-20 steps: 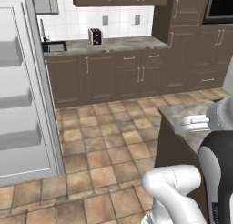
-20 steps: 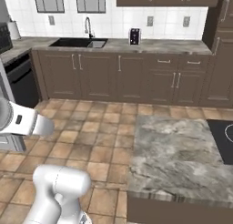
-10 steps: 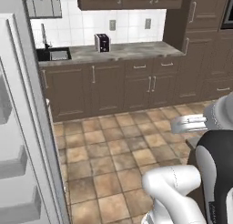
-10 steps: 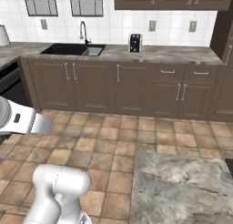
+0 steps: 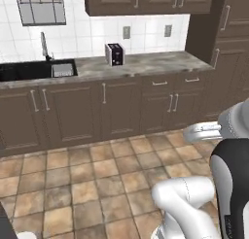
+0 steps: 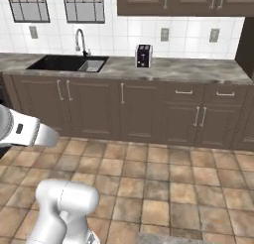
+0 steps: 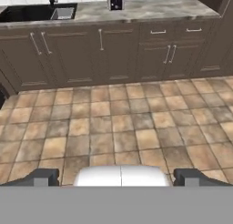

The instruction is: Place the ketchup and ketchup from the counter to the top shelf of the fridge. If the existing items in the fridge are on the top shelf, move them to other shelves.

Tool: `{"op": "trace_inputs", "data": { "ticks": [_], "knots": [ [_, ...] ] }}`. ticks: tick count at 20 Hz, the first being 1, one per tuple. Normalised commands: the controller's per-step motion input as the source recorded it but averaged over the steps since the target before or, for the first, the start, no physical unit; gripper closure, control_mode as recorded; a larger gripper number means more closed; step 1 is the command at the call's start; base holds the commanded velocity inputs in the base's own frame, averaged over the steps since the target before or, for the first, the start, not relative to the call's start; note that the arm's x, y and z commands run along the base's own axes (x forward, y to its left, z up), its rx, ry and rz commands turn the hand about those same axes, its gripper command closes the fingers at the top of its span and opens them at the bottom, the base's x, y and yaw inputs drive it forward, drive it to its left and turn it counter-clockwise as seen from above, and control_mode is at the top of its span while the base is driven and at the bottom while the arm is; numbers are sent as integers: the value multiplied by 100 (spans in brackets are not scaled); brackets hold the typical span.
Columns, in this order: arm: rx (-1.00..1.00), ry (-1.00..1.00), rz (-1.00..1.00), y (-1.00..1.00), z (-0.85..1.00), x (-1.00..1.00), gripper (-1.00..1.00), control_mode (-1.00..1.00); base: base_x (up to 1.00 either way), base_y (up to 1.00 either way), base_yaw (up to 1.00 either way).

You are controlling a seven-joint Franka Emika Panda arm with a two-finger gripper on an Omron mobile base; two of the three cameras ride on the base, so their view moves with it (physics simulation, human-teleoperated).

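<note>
Gripper at bottom of hand view: two dark finger tips spread as wide as they go, nothing between them, nothing held. It hangs over bare tile floor, pointing twd the cabinet run.

Nearest in base views is the arm: white base link low right in left base view, low left in right base view. Dark-jointed upper link at right edge of left base view; white forearm pokes in from left edge of right base view.

Mid ground: brown/tan tile floor, open across the full width, no obstacles btwn robot and cabinets. Lots of room to drive or swing.

Far: row of dark brown lower cabinets w/ small metal handles, running left to right. On top, the counter, grey marbled stone, front edge straight and unbroken. Black sink set into counter at left, w/ curved faucet behind it. Small dark toaster stands upright on counter right of sink, well apart from it, near the back wall. Counter right of toaster is bare stone; can't make out any ketchup bottles on the visible stretch, and fridge can't be made out either.

Behind: white tiled wall w/ three outlets, window above sink, dark upper cabinets at top. Tall dark cabinet column closes off the counter's right end in left base view.
</note>
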Motion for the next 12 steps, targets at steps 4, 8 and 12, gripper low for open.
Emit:
{"op": "trace_inputs", "data": {
  "ticks": [4, 8, 12],
  "knots": [
    [0, 0, 0, 0, 0, 0, -100, 100, 100, 6, 0],
    [0, 0, 0, 0, 0, 0, -100, 100, 100, 18, 0],
    [0, 0, 0, 0, 0, 0, -100, 100, 100, 26, 34]
  ]
}}
